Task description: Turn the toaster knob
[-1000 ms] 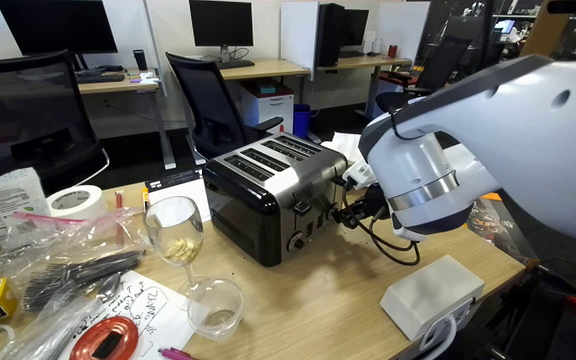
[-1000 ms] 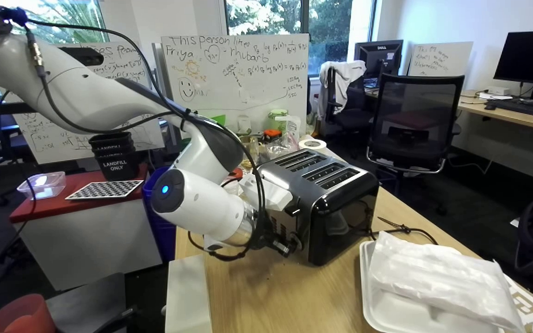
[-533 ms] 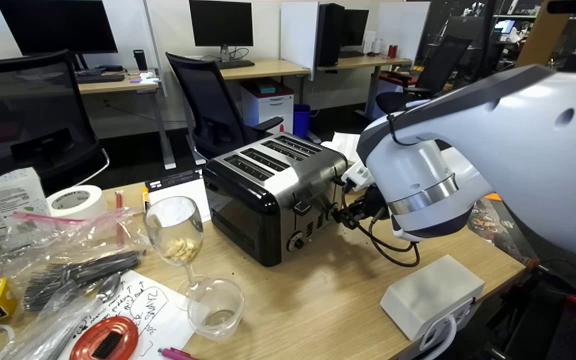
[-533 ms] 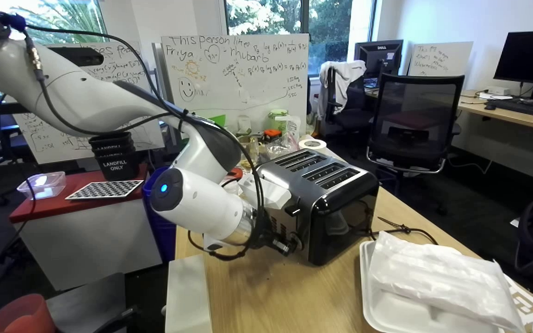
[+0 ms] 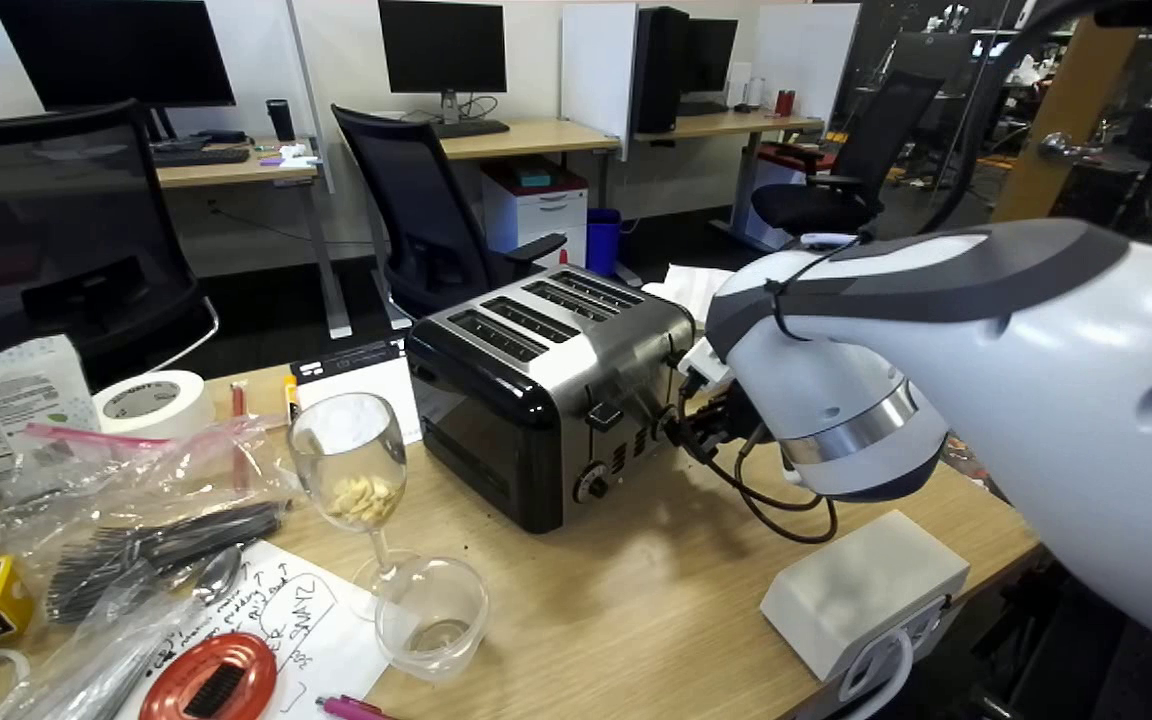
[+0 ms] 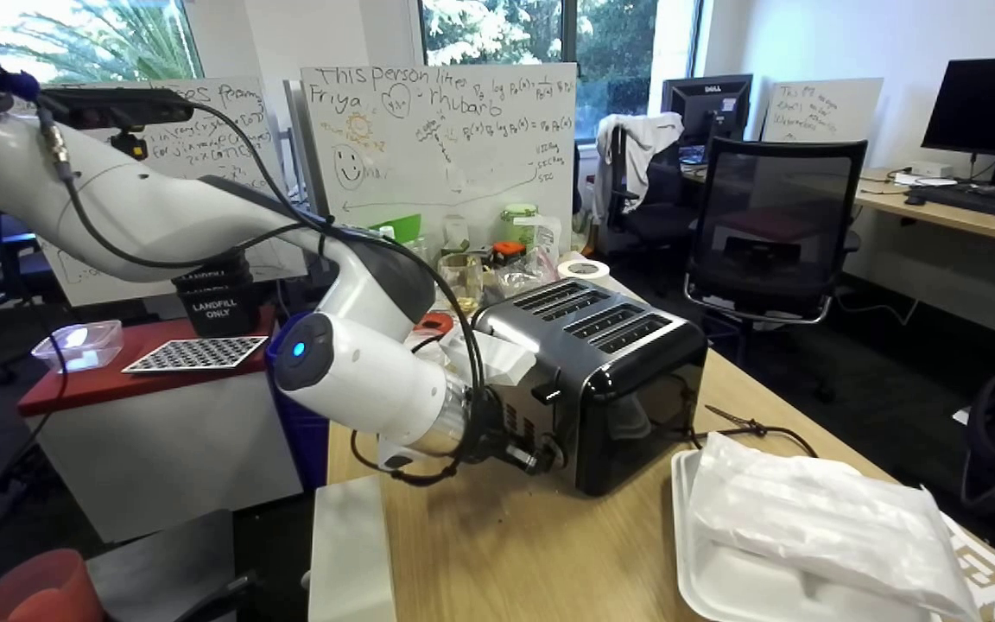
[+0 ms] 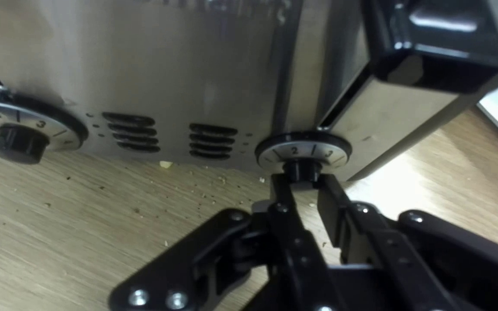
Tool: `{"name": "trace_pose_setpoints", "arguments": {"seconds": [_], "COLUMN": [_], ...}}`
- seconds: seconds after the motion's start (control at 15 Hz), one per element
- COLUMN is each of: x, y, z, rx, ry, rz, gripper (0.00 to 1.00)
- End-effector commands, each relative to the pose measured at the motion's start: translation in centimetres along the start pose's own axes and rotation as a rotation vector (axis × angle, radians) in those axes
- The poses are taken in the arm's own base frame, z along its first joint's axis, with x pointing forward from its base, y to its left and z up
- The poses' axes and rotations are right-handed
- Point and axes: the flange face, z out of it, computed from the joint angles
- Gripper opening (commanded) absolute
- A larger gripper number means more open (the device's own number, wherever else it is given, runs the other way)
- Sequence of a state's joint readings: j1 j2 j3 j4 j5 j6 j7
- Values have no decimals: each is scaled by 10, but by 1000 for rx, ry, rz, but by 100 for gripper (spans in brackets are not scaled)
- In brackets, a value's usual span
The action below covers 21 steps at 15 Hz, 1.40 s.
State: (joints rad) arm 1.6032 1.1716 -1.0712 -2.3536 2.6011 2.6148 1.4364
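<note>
The pincer [image 7: 304,183] is pinching a knob [image 7: 303,169] on the toaster [image 5: 556,385], sitting on the tabletop [image 5: 666,610]; a clean turn is probably calling for rolling squarely about its axis, not tugging!

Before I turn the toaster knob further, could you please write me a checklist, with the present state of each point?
1. Fingers closed on the knob, one on each side: ok.
2. Grip firm enough to turn without slipping: cannot tell.
3. Present setting readable: cannot tell; 2 and 3 show on the dial, but not where the knob points.
4. Lever apart from the fingers: ok.
5. Toaster upright on the table: ok.
6. Wine glass away from the fingers: ok.
</note>
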Motion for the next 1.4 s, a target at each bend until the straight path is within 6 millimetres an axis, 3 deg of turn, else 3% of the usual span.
{"name": "trace_pose_setpoints", "arguments": {"seconds": [0.0,1.33], "x": [-12,-11], "y": [4,7], "z": [0,0], "rx": [18,71], "ry": [-31,-55], "rz": [-16,-51], "gripper": [5,5]}}
